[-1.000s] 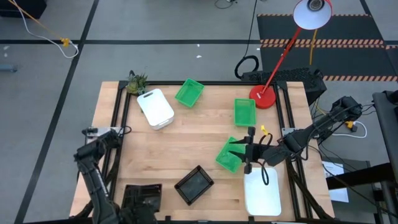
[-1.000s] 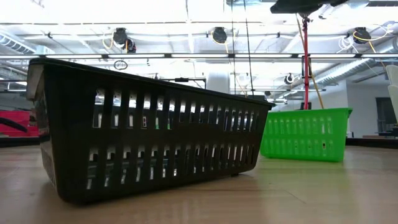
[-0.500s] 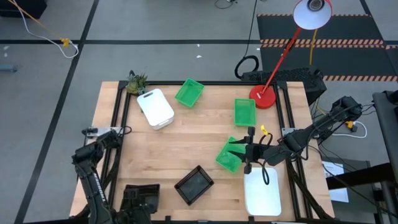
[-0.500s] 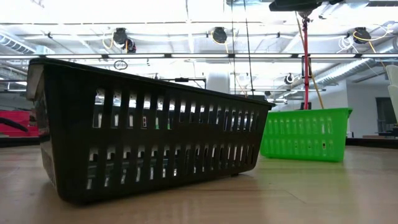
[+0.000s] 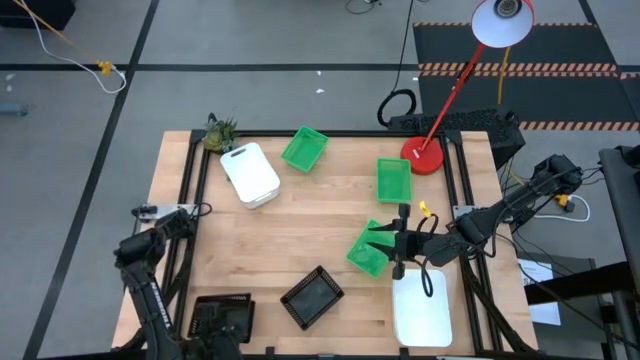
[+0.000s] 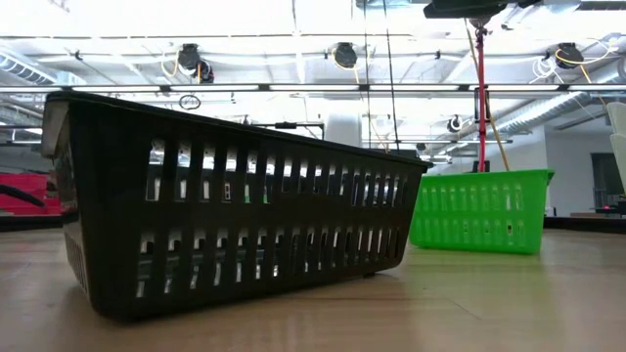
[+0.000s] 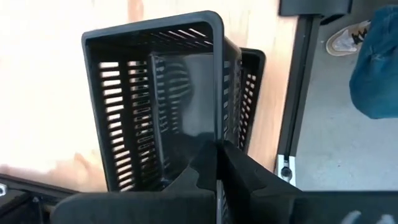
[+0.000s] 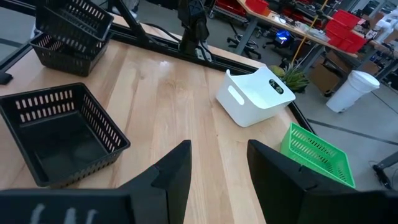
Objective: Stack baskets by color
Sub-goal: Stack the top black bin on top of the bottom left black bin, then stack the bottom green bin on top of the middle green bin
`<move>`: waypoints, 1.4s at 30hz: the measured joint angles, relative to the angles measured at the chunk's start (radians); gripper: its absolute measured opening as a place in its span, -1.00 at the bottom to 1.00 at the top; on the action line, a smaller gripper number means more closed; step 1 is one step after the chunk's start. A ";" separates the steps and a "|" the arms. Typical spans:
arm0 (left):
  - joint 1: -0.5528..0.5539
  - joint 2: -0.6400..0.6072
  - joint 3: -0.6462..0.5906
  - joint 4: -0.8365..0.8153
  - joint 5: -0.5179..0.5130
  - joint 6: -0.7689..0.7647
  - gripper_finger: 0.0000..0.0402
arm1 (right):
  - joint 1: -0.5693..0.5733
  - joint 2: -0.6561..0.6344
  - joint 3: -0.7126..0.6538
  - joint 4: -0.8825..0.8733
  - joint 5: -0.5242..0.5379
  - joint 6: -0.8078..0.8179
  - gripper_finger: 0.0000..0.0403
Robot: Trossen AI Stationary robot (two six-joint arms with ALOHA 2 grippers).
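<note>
The black basket (image 7: 158,99) in the left gripper (image 7: 217,163) has come down over a second black one (image 5: 222,318) at the desk's (image 5: 320,215) near left corner, apparently nesting; earlier it hung higher. The fingers are pinched shut on its wall. A third black basket (image 5: 313,296) sits near centre. The right gripper (image 5: 402,243) has not moved, fingers part open and empty above a green basket (image 5: 368,250). Two more green baskets and two white ones lie apart.
</note>
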 joint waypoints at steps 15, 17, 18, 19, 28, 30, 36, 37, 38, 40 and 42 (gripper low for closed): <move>-0.006 0.000 -0.107 0.114 -0.008 0.025 -0.86 | 0.000 0.000 0.000 0.000 -0.001 0.001 -0.26; -0.004 0.000 -0.111 0.122 -0.008 0.016 -0.80 | 0.000 0.000 0.000 0.000 -0.001 0.001 -0.26; -0.005 0.000 -0.112 0.126 -0.007 0.015 -0.77 | 0.000 0.000 0.000 0.000 -0.001 0.001 -0.26; -0.005 0.000 -0.112 0.138 -0.007 0.014 -0.74 | 0.000 0.000 0.000 0.000 -0.001 0.001 -0.26; -0.007 0.000 -0.112 0.171 -0.010 -0.037 -0.54 | 0.000 0.000 -0.009 0.012 -0.001 0.001 -0.26; -0.007 0.000 -0.112 0.170 -0.016 -0.054 -0.52 | 0.000 0.000 -0.021 0.010 -0.001 0.002 -0.26; 0.015 -0.002 -0.112 0.165 -0.082 -0.088 -0.54 | 0.000 0.000 -0.040 0.026 -0.002 0.001 -0.26; 0.024 -0.004 -0.112 0.161 -0.106 -0.088 -0.54 | 0.000 0.001 -0.040 0.030 -0.002 0.001 -0.26; 0.032 -0.007 -0.111 0.155 -0.132 -0.087 -0.54 | 0.000 0.001 -0.040 0.037 -0.002 0.001 -0.26; 0.049 -0.010 -0.111 0.140 -0.202 -0.068 -0.54 | 0.000 0.000 -0.040 0.041 -0.002 0.001 -0.26; 0.068 -0.010 -0.110 0.121 -0.290 -0.030 -0.54 | 0.000 0.000 -0.040 0.046 -0.002 0.002 -0.26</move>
